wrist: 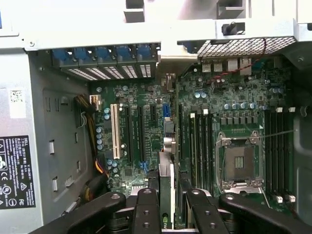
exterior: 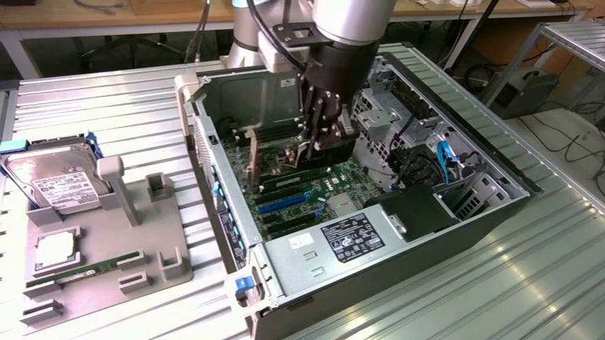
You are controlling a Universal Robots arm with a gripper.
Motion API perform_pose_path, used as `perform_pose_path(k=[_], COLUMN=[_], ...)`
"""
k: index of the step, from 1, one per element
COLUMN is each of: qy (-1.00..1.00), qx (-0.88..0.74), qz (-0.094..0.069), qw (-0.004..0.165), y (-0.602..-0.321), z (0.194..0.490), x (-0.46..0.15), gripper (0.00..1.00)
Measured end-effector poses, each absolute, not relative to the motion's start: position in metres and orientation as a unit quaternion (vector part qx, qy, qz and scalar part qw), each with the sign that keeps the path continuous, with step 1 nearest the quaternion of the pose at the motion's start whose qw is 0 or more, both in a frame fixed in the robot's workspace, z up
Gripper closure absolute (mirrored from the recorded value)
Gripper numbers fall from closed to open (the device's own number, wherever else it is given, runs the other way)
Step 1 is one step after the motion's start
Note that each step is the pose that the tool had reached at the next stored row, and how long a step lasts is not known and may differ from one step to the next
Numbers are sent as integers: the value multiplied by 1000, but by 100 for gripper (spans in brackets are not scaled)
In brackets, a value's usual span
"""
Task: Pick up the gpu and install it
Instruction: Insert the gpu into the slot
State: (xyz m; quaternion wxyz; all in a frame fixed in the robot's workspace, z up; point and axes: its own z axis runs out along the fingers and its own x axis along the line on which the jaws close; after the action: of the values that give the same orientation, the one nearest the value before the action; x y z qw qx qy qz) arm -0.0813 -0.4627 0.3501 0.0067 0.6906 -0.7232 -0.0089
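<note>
Jaws clamp narrowly on the gpu, held edge-down over the motherboard.

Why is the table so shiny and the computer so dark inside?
Exterior view: light glares off the ribbed silver metal table; the open grey computer case is shadowed inside. Wrist view: the case's pale rim is washed out.

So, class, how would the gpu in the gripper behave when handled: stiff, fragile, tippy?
Probably stiff: the gpu looks straight, clamped on edge by the gripper. Likely fragile, being a thin circuit card. Let go while standing on its edge over the motherboard, it would probably tip.
</note>
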Motion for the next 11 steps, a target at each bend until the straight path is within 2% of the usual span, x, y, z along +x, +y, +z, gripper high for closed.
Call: perform_pose_path(k=[4,7,11], qy=[-723,-723,-721], qx=[691,691,693], qz=[-9,-9,-9], qw=[6,5,5], y=[-464,-464,-464], z=[341,305,278], x=[-87,-98,-101], gripper=[74,74,74])
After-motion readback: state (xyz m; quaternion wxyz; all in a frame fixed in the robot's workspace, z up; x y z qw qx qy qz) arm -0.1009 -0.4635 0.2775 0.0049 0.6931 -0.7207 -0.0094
